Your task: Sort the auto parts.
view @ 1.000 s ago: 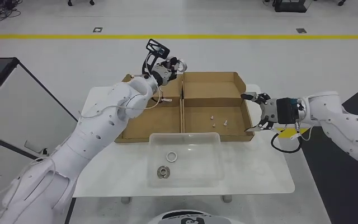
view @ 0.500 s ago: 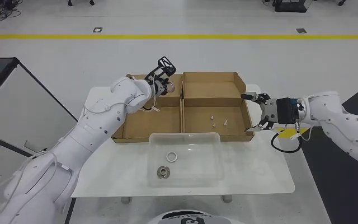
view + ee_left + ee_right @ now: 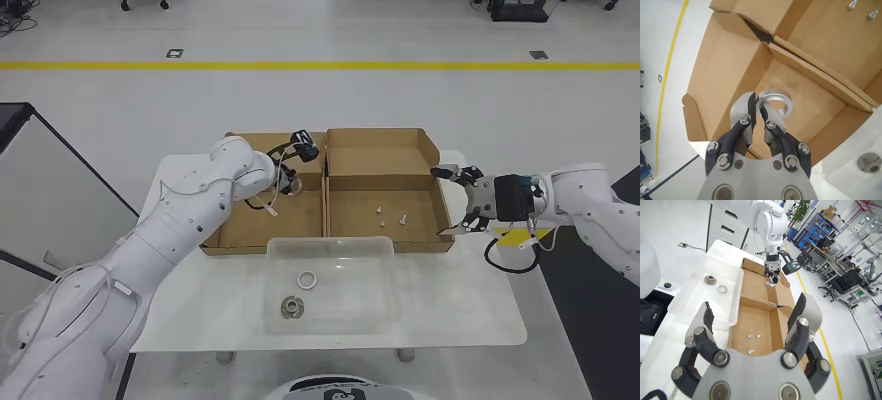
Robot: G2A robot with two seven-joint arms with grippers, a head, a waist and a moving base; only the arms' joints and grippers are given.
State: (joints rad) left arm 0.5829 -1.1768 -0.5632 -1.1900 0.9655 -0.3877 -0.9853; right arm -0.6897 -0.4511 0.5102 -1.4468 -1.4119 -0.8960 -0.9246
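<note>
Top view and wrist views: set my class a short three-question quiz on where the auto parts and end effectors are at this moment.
1. True or false: the left end effector grips a metal ring over the left cardboard box.
2. What lies in the clear tub? A) a loose ring and a metal hub; B) three bolts; C) a spanner.
3. Fill in: the right end effector is ____.
Key: 1 true; 2 A; 3 open.
</note>
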